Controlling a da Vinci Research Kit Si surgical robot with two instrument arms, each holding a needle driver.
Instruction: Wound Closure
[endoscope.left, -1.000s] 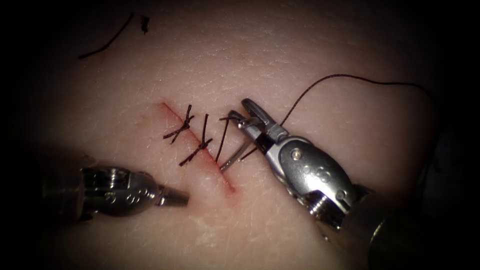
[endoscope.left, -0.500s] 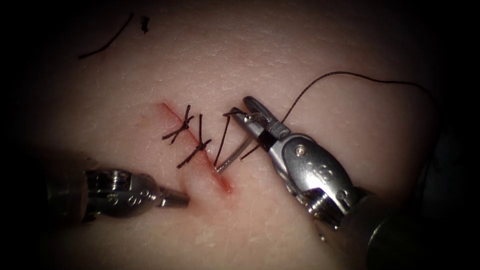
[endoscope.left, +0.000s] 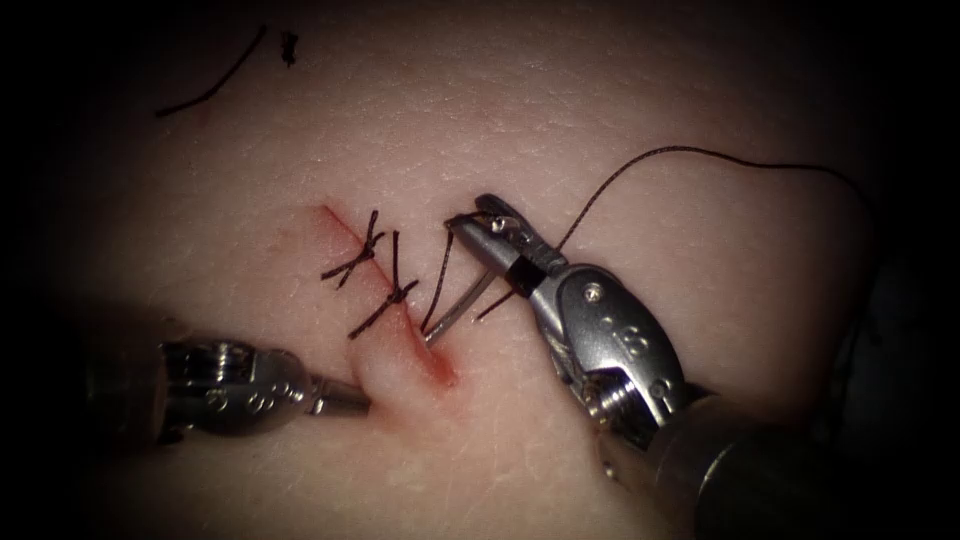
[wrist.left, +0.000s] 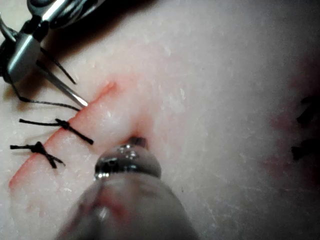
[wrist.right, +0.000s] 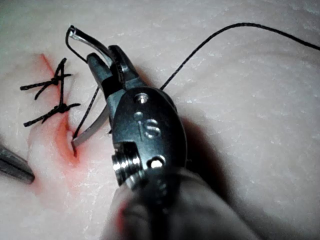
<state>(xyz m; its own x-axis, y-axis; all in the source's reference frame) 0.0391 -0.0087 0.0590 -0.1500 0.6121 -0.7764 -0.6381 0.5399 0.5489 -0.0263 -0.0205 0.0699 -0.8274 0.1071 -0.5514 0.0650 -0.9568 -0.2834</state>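
My right tool (endoscope.left: 487, 222) is shut on the curved needle (endoscope.left: 462, 305) near its tail end, on the right of the cut (endoscope.left: 440, 368). The needle's tip is buried in the cut, just below the two knotted stitches (endoscope.left: 355, 262). Dark thread (endoscope.left: 640, 160) runs from the needle's tail down into the cut, and arcs from behind my right tool up and to the right. In the right wrist view the jaws (wrist.right: 102, 60) clamp the needle (wrist.right: 92, 130), whose tip is hidden in the cut. My left tool (endoscope.left: 350, 402) is shut, its tip pressed into the tissue left of the cut, raising a ridge there (wrist.left: 136, 143).
A loose strand of cut thread (endoscope.left: 215, 80) and a small scrap (endoscope.left: 289, 47) lie on the tissue far up on the left. A short thread end (endoscope.left: 495, 305) sticks out beside the right tool. Red fluid stains the cut's lower end.
My right tool has moved left and turned, carrying along the needle, which was already in the cut. The tissue left of the cut has bulged up against the left tool.
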